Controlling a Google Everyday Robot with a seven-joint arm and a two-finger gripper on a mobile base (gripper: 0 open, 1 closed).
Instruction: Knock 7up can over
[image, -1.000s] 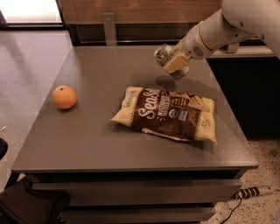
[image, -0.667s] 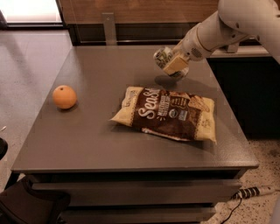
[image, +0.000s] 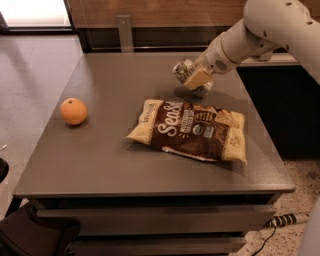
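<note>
Gripper at table rear, 7up can touching

In the upper right of the frame the gripper sits against the 7up can and covers its middle. Whether the can touches the table cannot be told, and its markings are too blurred to read. The arm runs off the top and right edges, a dark shape at lower left is cut by the bottom edge, and the chip bag has small print too fine to read.
</note>
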